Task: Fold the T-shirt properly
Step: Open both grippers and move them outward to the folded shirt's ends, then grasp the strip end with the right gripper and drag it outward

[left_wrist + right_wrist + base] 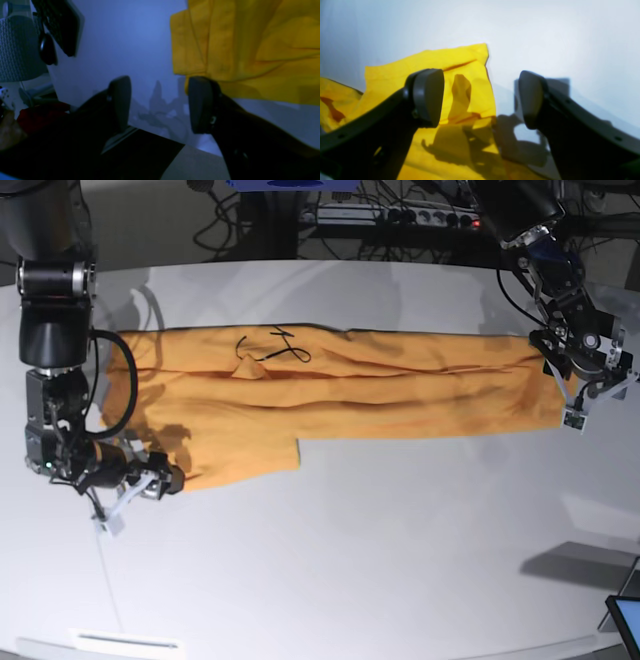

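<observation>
The T-shirt (340, 395) lies folded into a long strip on the white tabletop (380, 560), stretched lengthwise across its far half, with one sleeve (225, 455) jutting toward the near side and a thin dark squiggle (268, 350) beside the collar. In the base view, the right gripper (125, 498) sits low at the shirt's sleeve end, just off the sleeve's outer corner; its wrist camera shows both dark fingers (428, 96) spread apart with nothing between them, one over rumpled yellow cloth (432, 75) and the other over bare tabletop, their shadow falling across the fabric edge. The left gripper (590, 395) hangs at the opposite end of the shirt, at the hem corner; its wrist camera shows its fingers (121, 100) parted as well, gripping nothing, with the shirt's folded edge (240, 42) lying just past the tip of one finger and bare tabletop in the gap. That finger does not touch the cloth. Beyond the far edge of the tabletop from the shirt, cables and a power strip (400, 215) lie on the floor. Past the tabletop's edge in the left wrist view stands a grey mesh chair back (17, 50); a dark keyboard-like object (60, 25) is over the tabletop.
</observation>
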